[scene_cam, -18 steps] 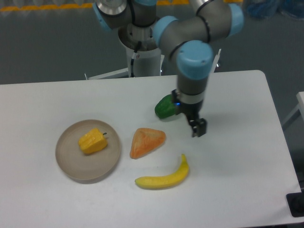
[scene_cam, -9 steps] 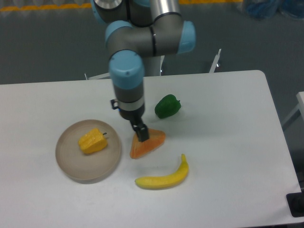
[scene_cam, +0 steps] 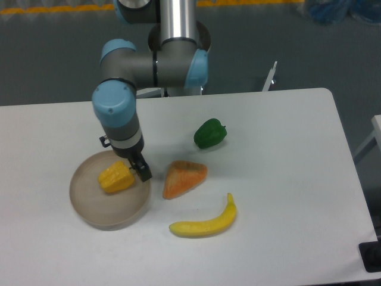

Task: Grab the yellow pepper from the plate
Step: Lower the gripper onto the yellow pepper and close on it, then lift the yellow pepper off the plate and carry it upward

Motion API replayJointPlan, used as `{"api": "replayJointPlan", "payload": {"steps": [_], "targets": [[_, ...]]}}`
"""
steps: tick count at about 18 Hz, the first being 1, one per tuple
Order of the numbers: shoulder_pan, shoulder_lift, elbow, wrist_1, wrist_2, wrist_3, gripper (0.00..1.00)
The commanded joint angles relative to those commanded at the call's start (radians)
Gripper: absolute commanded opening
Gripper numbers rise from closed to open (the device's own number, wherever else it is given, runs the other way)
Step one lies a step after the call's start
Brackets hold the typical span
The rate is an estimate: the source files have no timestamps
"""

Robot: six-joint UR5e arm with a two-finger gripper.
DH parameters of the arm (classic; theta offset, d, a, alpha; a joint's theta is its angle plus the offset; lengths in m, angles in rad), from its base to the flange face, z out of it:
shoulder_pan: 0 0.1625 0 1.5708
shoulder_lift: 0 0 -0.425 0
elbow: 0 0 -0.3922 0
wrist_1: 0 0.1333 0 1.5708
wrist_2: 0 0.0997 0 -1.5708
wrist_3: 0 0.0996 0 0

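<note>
gripper (scene_cam: 141, 171): it hangs high over the right part of the plate, just beside the right side of the yellow pepper; only dark fingers are seen from this angle, and i cannot tell if they are spread or closed.
arm: the grey and blue arm comes down from the back of the table and covers the far rim of the plate and the table behind it.
yellow pepper (scene_cam: 115, 177): it lies on the plate, a little above the middle, with its right end below the fingers.
plate (scene_cam: 95, 205): round, beige-grey, on the left side of the white table (scene_cam: 286, 196); its near half is bare.
orange piece (scene_cam: 183, 177): a triangular orange toy food, on the table just to the right of the plate and near the gripper.
banana (scene_cam: 205, 223): it lies in front of the orange piece, curved, close to the plate's lower right edge but apart from it.
green pepper (scene_cam: 209, 133): behind the orange piece, well apart from the plate.
</note>
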Motion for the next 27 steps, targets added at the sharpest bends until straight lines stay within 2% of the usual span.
{"api": "replayJointPlan", "payload": {"steps": [2, 5, 14, 15, 19, 20, 21, 25, 27], "targets": [[-0.011, -0.024, 0.002, 0.009, 0.0, -0.003, 1.0], [-0.032, -0.049, 0.0, 0.078, -0.002, -0.024, 1.0], [-0.058, -0.101, 0.0, 0.084, 0.0, -0.044, 1.0], [-0.058, -0.103, 0.0, 0.087, 0.0, -0.046, 0.87], [-0.058, -0.097, 0.003, 0.087, -0.005, -0.044, 0.15], [-0.057, -0.095, 0.008, 0.087, -0.003, -0.044, 0.03], [-0.057, -0.094, 0.017, 0.087, -0.003, -0.048, 0.0], [-0.049, -0.072, 0.047, 0.094, -0.006, -0.06, 0.0], [-0.017, -0.026, 0.046, 0.091, -0.009, -0.078, 0.0]]}}
